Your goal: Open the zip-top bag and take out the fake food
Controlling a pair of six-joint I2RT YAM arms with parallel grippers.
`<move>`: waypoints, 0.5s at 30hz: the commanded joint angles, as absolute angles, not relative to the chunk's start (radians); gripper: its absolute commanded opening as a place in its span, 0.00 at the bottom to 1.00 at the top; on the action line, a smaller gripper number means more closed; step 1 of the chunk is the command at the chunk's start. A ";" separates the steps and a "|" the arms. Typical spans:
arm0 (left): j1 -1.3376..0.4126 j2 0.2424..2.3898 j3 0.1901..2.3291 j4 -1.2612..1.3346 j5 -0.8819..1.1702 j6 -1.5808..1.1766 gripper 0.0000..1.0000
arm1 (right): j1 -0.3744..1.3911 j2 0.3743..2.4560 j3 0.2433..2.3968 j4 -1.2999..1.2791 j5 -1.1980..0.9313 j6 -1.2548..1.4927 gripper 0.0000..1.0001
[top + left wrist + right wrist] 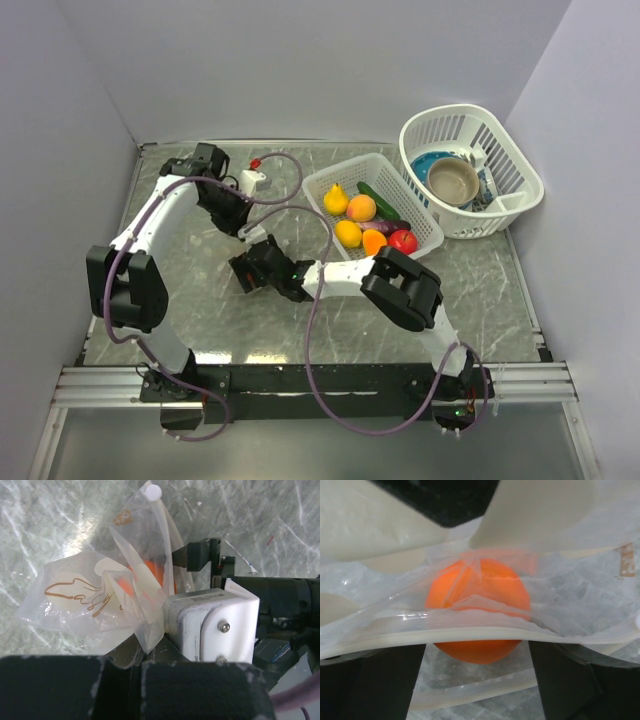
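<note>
Your left fingers (75, 690) clamp the zip-top bag (85, 600) left of the white basket (318, 183), your right fingers (385, 685) stand apart around the orange fake food (477, 610) inside: close on it, then draw it out.

White arms (150, 218), black joints (128, 290), purple cables (307, 330)

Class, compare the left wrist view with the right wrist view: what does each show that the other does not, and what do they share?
Left wrist only: gold script printed on the zip-top bag, the bag's whole crumpled outline over the tabletop, and the shut left pincer pinching its lower fold. Right wrist only: the orange fake food as a full round piece, a thick pale edge strip crossing it, and the open right pincer either side. Shared: the bag, with orange showing through.
</note>
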State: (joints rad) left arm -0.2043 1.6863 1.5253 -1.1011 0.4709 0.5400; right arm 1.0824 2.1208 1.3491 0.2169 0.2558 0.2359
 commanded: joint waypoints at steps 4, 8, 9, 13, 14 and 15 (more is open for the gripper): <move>-0.235 1.663 1.470 -1.068 0.500 0.512 0.01 | 1.085 1.984 1.189 0.356 0.233 0.222 0.67; -0.219 1.696 1.474 -0.982 0.440 0.427 0.01 | 1.083 1.859 1.094 0.348 0.258 0.235 0.64; -0.213 1.707 1.482 -0.967 0.436 0.413 0.01 | 1.083 1.833 1.053 0.348 0.264 0.236 0.65; -0.170 1.772 1.575 -0.950 0.483 0.364 0.01 | 1.083 1.723 0.993 0.293 0.285 0.247 0.66; -0.169 1.776 1.588 -0.953 0.486 0.362 0.01 | 1.083 1.700 0.976 0.290 0.293 0.252 0.66; -0.170 1.779 1.597 -0.950 0.495 0.361 0.01 | 1.085 1.674 0.942 0.287 0.314 0.250 0.66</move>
